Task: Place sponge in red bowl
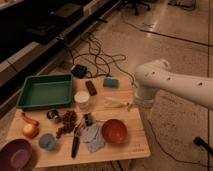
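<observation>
Apparently the reach is the step in hand: the sponge [110,82] lies untouched at the table's [125,150] far edge, well apart from the red bowl [115,131] near the front. The gripper [133,105] hangs under the white arm at the table's right edge; whether it is open I cannot tell. Next it should move above the sponge and descend.

A light wooden bench [135,146] carries a large green tray [45,91] back left, a teal-green sponge [110,82] and slim black gadget [91,87] at the back, a white cup [81,99], a round orange-red bowl [114,131] front right and a purple bowl [15,155] front left; the gripper [133,105] hangs at its right edge
</observation>
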You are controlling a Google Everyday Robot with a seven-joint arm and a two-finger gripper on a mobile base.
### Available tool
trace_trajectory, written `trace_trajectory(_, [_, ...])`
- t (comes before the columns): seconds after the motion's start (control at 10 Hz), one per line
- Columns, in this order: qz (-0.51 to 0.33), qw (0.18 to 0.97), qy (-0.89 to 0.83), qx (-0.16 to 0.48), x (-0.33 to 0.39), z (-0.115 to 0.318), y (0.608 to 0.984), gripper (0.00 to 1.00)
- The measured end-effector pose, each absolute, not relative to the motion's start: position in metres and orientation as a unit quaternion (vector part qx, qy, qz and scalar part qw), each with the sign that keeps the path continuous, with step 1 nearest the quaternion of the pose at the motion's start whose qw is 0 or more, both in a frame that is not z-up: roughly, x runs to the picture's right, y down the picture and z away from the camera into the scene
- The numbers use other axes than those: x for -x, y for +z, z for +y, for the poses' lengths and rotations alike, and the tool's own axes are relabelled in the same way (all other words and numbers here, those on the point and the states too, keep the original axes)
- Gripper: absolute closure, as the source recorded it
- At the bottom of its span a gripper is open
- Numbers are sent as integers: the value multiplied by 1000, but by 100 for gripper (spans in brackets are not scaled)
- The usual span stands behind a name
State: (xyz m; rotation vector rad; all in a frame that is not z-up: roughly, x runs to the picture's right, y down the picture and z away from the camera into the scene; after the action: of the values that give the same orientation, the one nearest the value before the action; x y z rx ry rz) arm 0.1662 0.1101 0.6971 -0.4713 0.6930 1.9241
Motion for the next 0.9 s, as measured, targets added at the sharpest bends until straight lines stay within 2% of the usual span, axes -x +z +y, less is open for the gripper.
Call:
trace_trajectory(0.3, [263, 555, 763, 203, -162, 90, 700, 35])
trace_trajectory(0.5, [204, 650, 686, 256, -152, 76, 699, 35])
trace_trajectory(0.9, [70, 745, 562, 353, -145, 56, 689, 35])
